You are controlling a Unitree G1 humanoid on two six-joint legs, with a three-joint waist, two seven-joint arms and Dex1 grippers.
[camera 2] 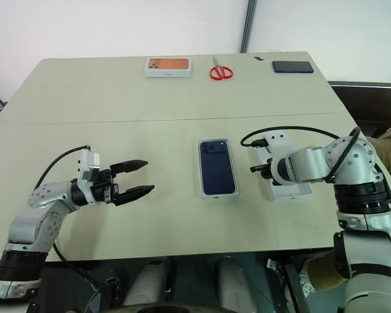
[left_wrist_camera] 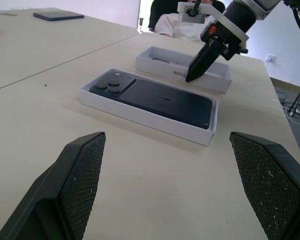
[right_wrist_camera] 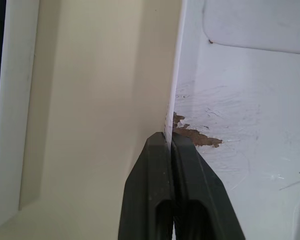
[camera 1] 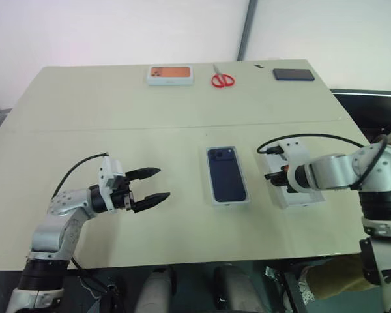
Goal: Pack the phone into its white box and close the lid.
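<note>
The dark navy phone point(camera 1: 226, 173) lies camera side up inside the white box point(left_wrist_camera: 140, 117) at the middle of the table. Just right of it lies the lid point(camera 1: 302, 197), inner face up. My right gripper point(right_wrist_camera: 170, 140) points down at the lid's wall nearest the box, and its fingers are shut on that thin white wall, where a brown torn patch shows. In the left wrist view the right gripper point(left_wrist_camera: 191, 76) meets the lid's point(left_wrist_camera: 160, 62) rim. My left gripper point(camera 1: 161, 183) hovers open and holds nothing, left of the box and pointing toward it.
Along the far edge of the table sit a white box with an orange top point(camera 1: 171, 74), red scissors point(camera 1: 222, 79) and a black slab point(camera 1: 293, 74). A person in white point(left_wrist_camera: 180, 25) sits beyond the table's right side. Bare tabletop lies between my left gripper and the box.
</note>
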